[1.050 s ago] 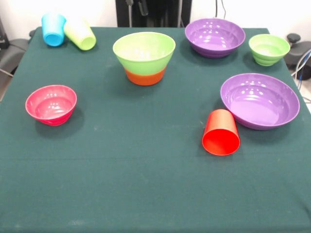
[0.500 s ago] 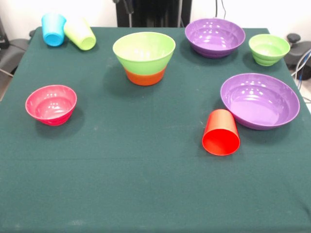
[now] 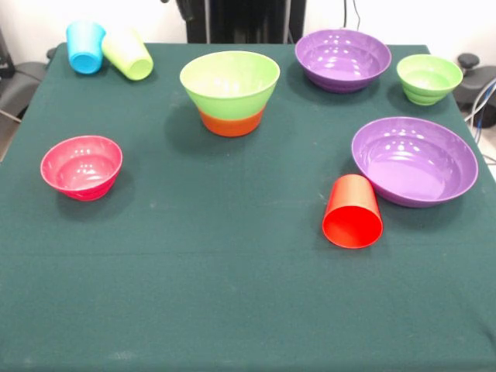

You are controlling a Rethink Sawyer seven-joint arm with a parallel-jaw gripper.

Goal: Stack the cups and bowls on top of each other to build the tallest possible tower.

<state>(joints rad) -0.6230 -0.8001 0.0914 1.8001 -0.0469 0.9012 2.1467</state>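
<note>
The tower (image 3: 230, 91) is a large lime-green bowl nested on an orange bowl (image 3: 230, 123), standing far centre on the green cloth. A red cup (image 3: 353, 211) lies on its side, its mouth toward the camera, touching a wide purple bowl (image 3: 415, 160) at the right. A second purple bowl (image 3: 342, 59) and a small green bowl (image 3: 428, 78) stand at the far right. A pink bowl (image 3: 81, 167) sits at the left. A sky-blue cup (image 3: 85, 46) and a lime-green cup (image 3: 128, 54) lie together at the far left corner. Only a dark tip of my gripper (image 3: 184, 8) shows at the top edge.
The table (image 3: 232, 302) is covered in dark green cloth, with its edges at both sides of the picture. Dark equipment (image 3: 14, 87) sits beyond the left edge. A black object with cables (image 3: 477, 85) lies beyond the right edge.
The dark gripper tip at the top edge has slid leftward and drawn further out of the picture. No cup or bowl has moved.
</note>
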